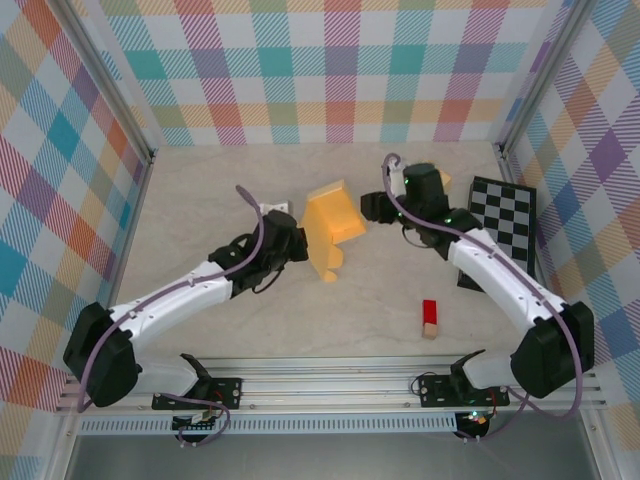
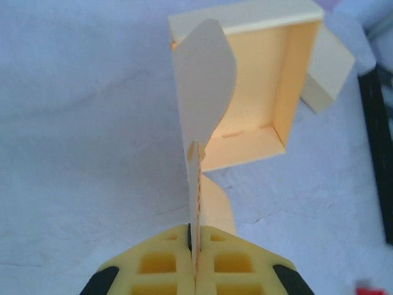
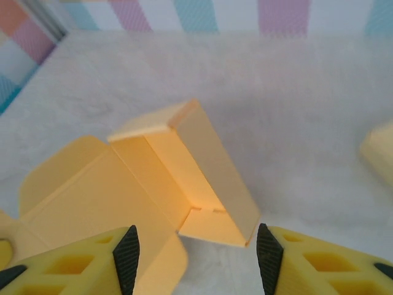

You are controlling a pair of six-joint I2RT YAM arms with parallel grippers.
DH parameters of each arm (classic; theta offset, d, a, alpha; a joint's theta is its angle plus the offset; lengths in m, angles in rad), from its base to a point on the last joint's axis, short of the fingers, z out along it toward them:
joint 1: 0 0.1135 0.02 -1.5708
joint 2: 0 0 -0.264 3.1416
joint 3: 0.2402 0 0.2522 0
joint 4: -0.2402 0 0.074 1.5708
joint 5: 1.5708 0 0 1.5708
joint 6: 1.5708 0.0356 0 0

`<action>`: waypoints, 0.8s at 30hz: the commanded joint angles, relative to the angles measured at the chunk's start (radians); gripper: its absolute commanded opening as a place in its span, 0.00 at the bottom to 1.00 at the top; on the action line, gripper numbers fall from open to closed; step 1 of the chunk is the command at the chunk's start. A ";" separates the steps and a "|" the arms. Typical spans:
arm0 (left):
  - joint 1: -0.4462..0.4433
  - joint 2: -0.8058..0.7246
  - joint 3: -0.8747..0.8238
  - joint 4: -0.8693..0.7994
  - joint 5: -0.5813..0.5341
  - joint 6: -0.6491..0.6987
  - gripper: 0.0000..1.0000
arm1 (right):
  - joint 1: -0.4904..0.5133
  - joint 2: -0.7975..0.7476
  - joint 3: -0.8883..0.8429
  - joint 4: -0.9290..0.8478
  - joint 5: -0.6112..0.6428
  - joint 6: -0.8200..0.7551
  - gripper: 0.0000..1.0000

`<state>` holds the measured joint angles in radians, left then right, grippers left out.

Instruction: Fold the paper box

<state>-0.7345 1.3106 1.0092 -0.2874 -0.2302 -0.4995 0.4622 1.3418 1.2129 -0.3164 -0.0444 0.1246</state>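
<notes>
Your left fingers (image 2: pixel 159 261) pinch the flap (image 2: pixel 206 80); close the spread right fingers (image 3: pixel 126 252) on the box (image 3: pixel 209 166) wall and fold slowly.

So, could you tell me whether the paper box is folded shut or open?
Open: the paper box shows its empty inside, and its flap stands away, pinched in the shut left pincer.
</notes>
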 commanded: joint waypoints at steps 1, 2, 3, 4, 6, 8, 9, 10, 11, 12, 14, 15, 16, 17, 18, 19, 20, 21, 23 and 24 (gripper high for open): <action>0.014 -0.031 0.126 -0.342 0.031 0.368 0.00 | -0.007 0.000 0.147 -0.173 -0.256 -0.467 0.57; 0.014 -0.030 0.165 -0.391 0.041 0.414 0.00 | -0.005 0.016 0.198 -0.243 -0.328 -0.573 0.58; 0.014 -0.030 0.203 -0.445 0.056 0.457 0.00 | -0.007 0.032 0.244 -0.306 -0.383 -0.671 0.57; 0.014 -0.031 0.228 -0.479 0.073 0.485 0.00 | -0.007 0.042 0.274 -0.348 -0.425 -0.744 0.56; 0.012 -0.044 0.273 -0.535 0.126 0.550 0.00 | -0.006 0.053 0.304 -0.388 -0.507 -0.896 0.56; 0.011 -0.075 0.281 -0.550 0.148 0.595 0.00 | -0.006 0.055 0.301 -0.380 -0.567 -1.018 0.57; 0.011 -0.096 0.277 -0.550 0.164 0.623 0.00 | -0.006 0.063 0.306 -0.375 -0.592 -1.063 0.57; 0.011 -0.113 0.273 -0.552 0.184 0.648 0.00 | -0.006 0.077 0.317 -0.380 -0.611 -1.089 0.58; 0.011 -0.130 0.268 -0.551 0.198 0.670 0.00 | -0.007 0.102 0.345 -0.398 -0.634 -1.113 0.58; 0.011 -0.143 0.263 -0.552 0.216 0.691 0.00 | -0.007 0.139 0.382 -0.420 -0.649 -1.119 0.58; 0.007 -0.158 0.256 -0.553 0.225 0.722 0.00 | -0.007 0.210 0.455 -0.463 -0.662 -1.120 0.57; 0.005 -0.164 0.251 -0.547 0.215 0.734 0.00 | -0.007 0.247 0.487 -0.472 -0.664 -1.112 0.57; 0.003 -0.166 0.246 -0.546 0.212 0.749 0.00 | -0.006 0.273 0.508 -0.474 -0.669 -1.103 0.57; 0.000 -0.167 0.244 -0.544 0.212 0.768 0.00 | -0.006 0.300 0.527 -0.475 -0.685 -1.105 0.57; -0.003 -0.169 0.240 -0.541 0.203 0.785 0.00 | -0.004 0.326 0.543 -0.490 -0.708 -1.129 0.57; -0.008 -0.169 0.239 -0.538 0.194 0.797 0.00 | 0.001 0.343 0.554 -0.512 -0.731 -1.163 0.57; -0.011 -0.166 0.242 -0.536 0.186 0.806 0.00 | 0.010 0.358 0.563 -0.527 -0.746 -1.198 0.56; -0.014 -0.160 0.247 -0.536 0.181 0.813 0.00 | 0.019 0.371 0.565 -0.532 -0.755 -1.221 0.56; -0.017 -0.148 0.259 -0.542 0.178 0.822 0.00 | 0.039 0.395 0.575 -0.538 -0.758 -1.241 0.56; -0.020 -0.141 0.266 -0.543 0.178 0.825 0.00 | 0.049 0.412 0.589 -0.553 -0.755 -1.249 0.56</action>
<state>-0.7425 1.1572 1.2598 -0.8143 -0.0456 0.2749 0.4782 1.7344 1.7535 -0.8005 -0.7094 -1.0260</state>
